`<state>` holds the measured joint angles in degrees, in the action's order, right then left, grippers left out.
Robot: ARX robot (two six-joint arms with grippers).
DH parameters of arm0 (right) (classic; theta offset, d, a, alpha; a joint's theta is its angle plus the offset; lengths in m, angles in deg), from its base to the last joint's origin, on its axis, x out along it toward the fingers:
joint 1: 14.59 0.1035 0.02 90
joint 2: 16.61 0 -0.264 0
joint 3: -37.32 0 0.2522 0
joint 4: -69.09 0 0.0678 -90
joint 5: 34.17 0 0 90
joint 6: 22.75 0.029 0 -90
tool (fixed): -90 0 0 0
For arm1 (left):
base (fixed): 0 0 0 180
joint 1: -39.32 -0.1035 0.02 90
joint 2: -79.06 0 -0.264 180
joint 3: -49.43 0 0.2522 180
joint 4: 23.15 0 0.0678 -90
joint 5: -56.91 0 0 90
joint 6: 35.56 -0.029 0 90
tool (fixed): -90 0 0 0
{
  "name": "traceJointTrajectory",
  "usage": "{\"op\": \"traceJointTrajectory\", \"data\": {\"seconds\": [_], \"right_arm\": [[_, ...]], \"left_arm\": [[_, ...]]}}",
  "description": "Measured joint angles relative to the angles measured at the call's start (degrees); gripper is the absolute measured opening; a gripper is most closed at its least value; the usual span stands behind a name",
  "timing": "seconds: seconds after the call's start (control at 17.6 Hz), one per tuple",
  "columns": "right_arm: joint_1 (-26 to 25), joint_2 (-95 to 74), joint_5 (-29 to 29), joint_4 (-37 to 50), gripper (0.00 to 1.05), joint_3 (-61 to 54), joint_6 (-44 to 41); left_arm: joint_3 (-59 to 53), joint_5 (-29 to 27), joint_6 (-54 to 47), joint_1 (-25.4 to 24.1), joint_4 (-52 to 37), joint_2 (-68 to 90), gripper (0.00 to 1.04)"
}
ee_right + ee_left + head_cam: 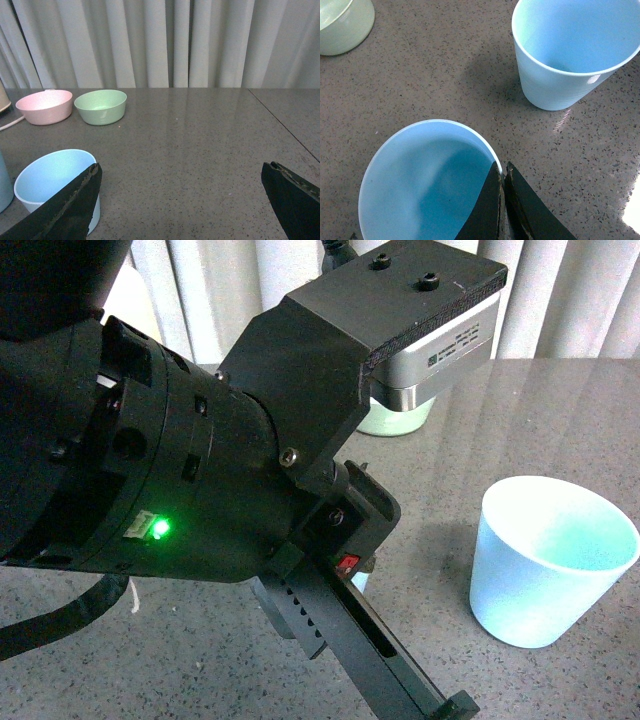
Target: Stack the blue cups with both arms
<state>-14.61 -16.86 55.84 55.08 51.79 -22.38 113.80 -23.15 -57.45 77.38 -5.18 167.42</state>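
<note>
The left gripper (503,167) is closed down on the rim of the held blue cup (420,180). Its two fingers (485,210) are nearly together, one inside the wall and one outside. Only the left wrist view shows this grip. Whether that cup rests on the table or hangs clear of it cannot be told.

The right gripper (182,166) has its fingers (65,210) spread wide and grips nothing. Bare table (200,140) lies between them. The free blue cup (50,180) stands upright just behind its left finger. Whether they touch cannot be told.

In the front view the bulky left arm (180,470), with its green light (159,529) and camera box (440,350), fills the near left and covers the held cup. The free blue cup (550,560) stands clear at the near right. From the left wrist, the free blue cup (560,55) stands close to the held one but apart from it. Both cups are empty.

Farther back, the right wrist view shows a green bowl (100,106) with a pink bowl (44,106) just left of it. Nothing shows inside either bowl. The pink bowl appears in no other view. A pale curtain (175,40) hangs behind the table's far edge.
</note>
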Motion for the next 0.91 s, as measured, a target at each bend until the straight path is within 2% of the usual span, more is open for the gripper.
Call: {"op": "traceJointTrajectory", "data": {"seconds": [0.23, 0.4, 0.57, 0.63, 0.91], "right_arm": [[0.0, 0.0, 0.0, 0.0, 0.98, 0.0, 0.0], [0.0, 0.0, 0.0, 0.0, 0.98, 0.0, 0.0], [0.0, 0.0, 0.0, 0.0, 0.98, 0.0, 0.0], [0.0, 0.0, 0.0, 0.0, 0.98, 0.0, 0.0], [0.0, 0.0, 0.0, 0.0, 0.98, 0.0, 0.0]], "left_arm": [[0.0, 0.2, 0.4, 0.0, 0.7, -0.3, 0.32], [0.5, 0.9, 0.9, -0.1, 1.7, -2.1, 0.64], [1.5, 1.7, 1.7, -0.4, 2.1, -4.4, 0.86], [2.6, 2.5, 2.6, -0.9, 2.0, -6.0, 0.98], [4.3, 4.6, 5.2, -4.6, 2.2, -8.9, 0.98]]}}
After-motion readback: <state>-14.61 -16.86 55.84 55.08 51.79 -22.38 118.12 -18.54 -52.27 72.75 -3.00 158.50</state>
